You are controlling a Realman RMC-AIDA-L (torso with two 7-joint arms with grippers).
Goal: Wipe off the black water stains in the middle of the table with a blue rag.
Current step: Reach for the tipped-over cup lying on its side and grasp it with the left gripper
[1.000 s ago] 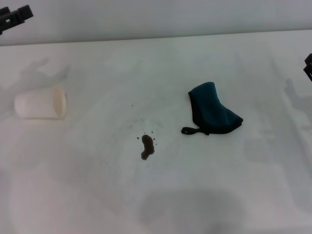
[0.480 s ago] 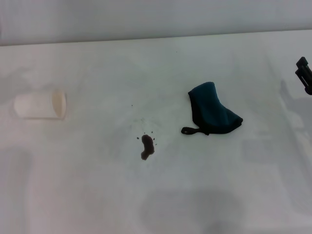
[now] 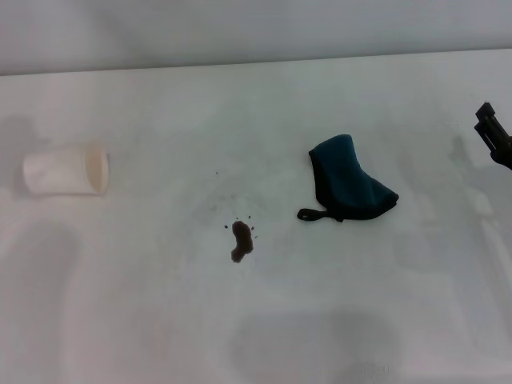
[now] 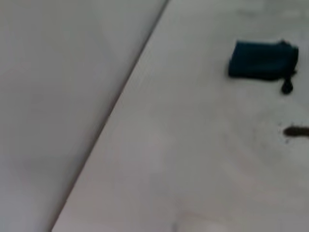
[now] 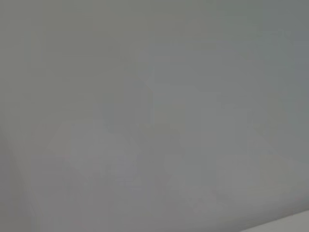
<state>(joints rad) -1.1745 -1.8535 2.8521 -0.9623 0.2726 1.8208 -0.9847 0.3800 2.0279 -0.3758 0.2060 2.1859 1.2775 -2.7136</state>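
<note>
The blue rag (image 3: 349, 181) lies crumpled on the white table (image 3: 264, 320), right of the middle, with its black loop at its near left. It also shows in the left wrist view (image 4: 262, 59). The black water stains (image 3: 241, 240) form a small dark blob with specks, left of and nearer than the rag, with empty table between them; the blob's edge shows in the left wrist view (image 4: 296, 131). My right gripper (image 3: 496, 138) is at the far right edge, well right of the rag and above the table. My left gripper is out of view.
A white paper cup (image 3: 66, 171) lies on its side at the left of the table. The table's far edge runs along a grey wall (image 3: 240, 32). The right wrist view shows only a plain grey surface.
My left gripper, seen at the top left a second ago, has left the view. My right gripper has come a little farther in from the right edge.
</note>
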